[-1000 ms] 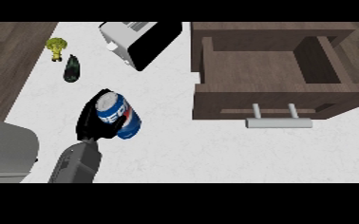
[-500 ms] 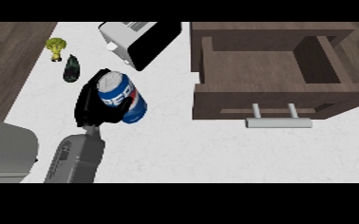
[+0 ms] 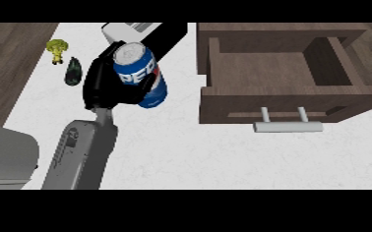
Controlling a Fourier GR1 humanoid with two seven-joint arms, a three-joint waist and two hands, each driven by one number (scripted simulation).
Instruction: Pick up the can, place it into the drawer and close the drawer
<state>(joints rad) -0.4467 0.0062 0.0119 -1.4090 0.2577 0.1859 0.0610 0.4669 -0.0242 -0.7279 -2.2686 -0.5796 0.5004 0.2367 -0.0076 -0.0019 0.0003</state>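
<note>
the white counter (image 3: 218,157) carries everything i see, and i take the open wooden drawer (image 3: 276,73) as my landmark. it sits pulled out with its cavity bare and its pale bar handle (image 3: 288,126) on the near front face. off to the drawer's left, at the counter's far edge, lies a white and black appliance (image 3: 145,32), partly behind what i hold. my left hand (image 3: 105,81) is to the left of the drawer, well apart from it, my grey forearm (image 3: 80,152) running down from it to the near edge. my fingers and thumb are curled round the blue can (image 3: 139,76), which is tilted in my hold, silver top away from me, the whole can left of the drawer and not over its cavity. farther left of the drawer lies a dark green vegetable (image 3: 73,72), and just beyond it a small yellow-green one (image 3: 57,49). my right hand shows nowhere.
</note>
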